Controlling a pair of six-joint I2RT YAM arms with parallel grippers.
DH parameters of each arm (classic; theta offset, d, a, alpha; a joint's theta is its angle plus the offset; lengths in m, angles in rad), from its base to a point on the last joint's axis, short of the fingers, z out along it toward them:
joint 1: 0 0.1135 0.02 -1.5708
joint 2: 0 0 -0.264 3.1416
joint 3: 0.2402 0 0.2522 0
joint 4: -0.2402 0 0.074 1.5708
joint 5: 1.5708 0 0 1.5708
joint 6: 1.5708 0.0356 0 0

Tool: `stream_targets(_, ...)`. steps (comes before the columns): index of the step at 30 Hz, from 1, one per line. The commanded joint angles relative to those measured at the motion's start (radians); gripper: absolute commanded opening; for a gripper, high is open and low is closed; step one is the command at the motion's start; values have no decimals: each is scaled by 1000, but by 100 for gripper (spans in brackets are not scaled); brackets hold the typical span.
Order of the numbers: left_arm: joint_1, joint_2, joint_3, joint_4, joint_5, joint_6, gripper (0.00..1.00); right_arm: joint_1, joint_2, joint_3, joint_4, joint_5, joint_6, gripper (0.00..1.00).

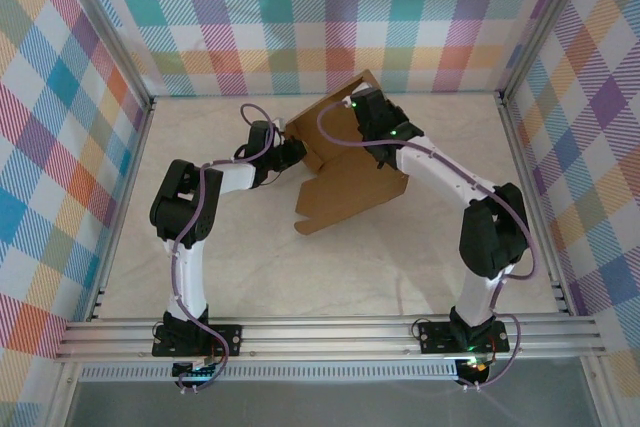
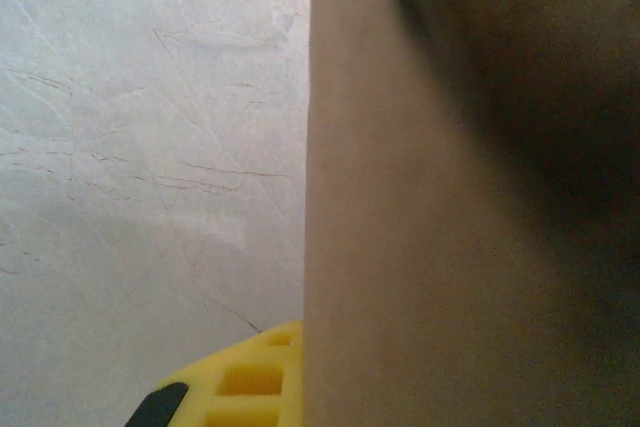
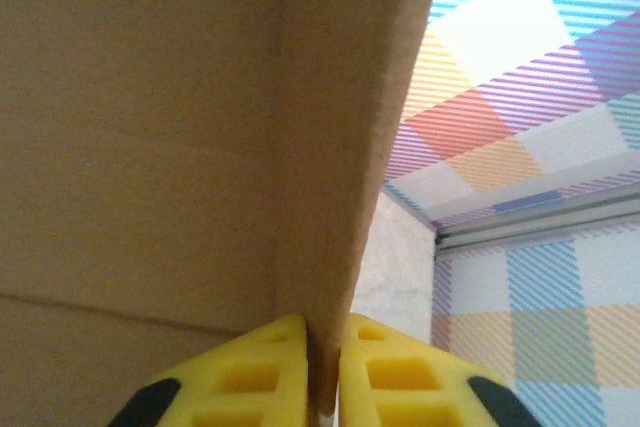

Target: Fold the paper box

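Right pincer point(image 3: 322, 379) clamping paper box point(image 3: 150, 147) flap edge, left pincer point(image 1: 293, 153) closed at its side

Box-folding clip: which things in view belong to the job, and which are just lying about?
Part of the job:
- paper box, partly raised
- right hand, pinching a cardboard panel
- left hand, at the box's left edge

Not part of it (fixtures rather than loose items):
- table
- plaid walls
- aluminium rail
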Motion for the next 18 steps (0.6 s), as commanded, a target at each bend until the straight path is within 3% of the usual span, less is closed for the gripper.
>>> stream_targets(1,-17,-13,18,-11,41,17,0,12,28,22,58,30,-64,1)
stream_targets(3,-18,-13,19,-11,43,17,0,12,30,20,64,28,-63,5)
stream_targets(6,-18,-12,20,-12,44,18,0,12,39,22,76,28,-66,26)
stream_targets(16,-17,-7,23,-11,48,17,0,12,83,50,116,25,-122,30)
stream_targets(18,-17,-7,21,-11,49,19,0,10,91,51,122,24,-131,35)
